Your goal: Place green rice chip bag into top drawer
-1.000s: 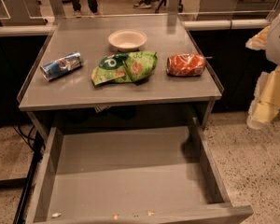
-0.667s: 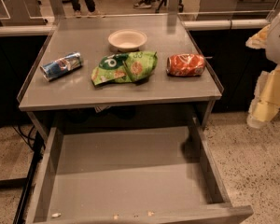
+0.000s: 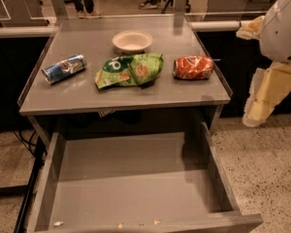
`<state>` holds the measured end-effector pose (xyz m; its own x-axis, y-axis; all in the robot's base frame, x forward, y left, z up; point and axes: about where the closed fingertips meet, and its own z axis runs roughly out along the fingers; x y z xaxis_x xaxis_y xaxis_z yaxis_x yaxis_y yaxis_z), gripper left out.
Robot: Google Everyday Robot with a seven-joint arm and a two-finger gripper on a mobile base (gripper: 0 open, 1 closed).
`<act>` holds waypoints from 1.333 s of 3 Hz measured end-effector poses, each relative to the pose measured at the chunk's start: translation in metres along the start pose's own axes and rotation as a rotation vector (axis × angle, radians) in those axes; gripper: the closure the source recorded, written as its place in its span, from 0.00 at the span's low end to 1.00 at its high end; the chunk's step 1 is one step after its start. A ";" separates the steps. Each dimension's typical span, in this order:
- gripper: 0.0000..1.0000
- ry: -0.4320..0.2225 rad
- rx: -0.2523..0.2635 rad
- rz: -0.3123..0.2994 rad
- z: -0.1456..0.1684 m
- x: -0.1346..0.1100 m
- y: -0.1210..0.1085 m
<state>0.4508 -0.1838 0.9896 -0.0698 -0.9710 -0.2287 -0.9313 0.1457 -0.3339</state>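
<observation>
Green chip bag (image 3: 128, 71) lies flat mid-table (image 3: 111, 97), between the blue can (image 3: 64, 68) and the orange can (image 3: 193, 67), just in front of the white bowl (image 3: 132, 41) and touching none of them. The drawer (image 3: 136, 178) below is pulled out, holding only crumbs at its front edge. The gripper (image 3: 263, 100) hangs off the table's right side, well apart from the bag; the jaws are apart. The bag is likely light, soft, crinkly and slippery foil, with fragile chips inside. Best to pinch a raised crumpled fold near the middle or the right end, gently, because a flat edge may slide out.
</observation>
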 end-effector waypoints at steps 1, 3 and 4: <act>0.00 -0.111 0.027 -0.036 0.002 -0.031 -0.001; 0.00 -0.106 0.048 -0.069 0.017 -0.046 -0.019; 0.00 -0.134 0.071 -0.098 0.043 -0.070 -0.042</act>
<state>0.5100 -0.1138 0.9806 0.0726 -0.9478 -0.3104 -0.9032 0.0695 -0.4236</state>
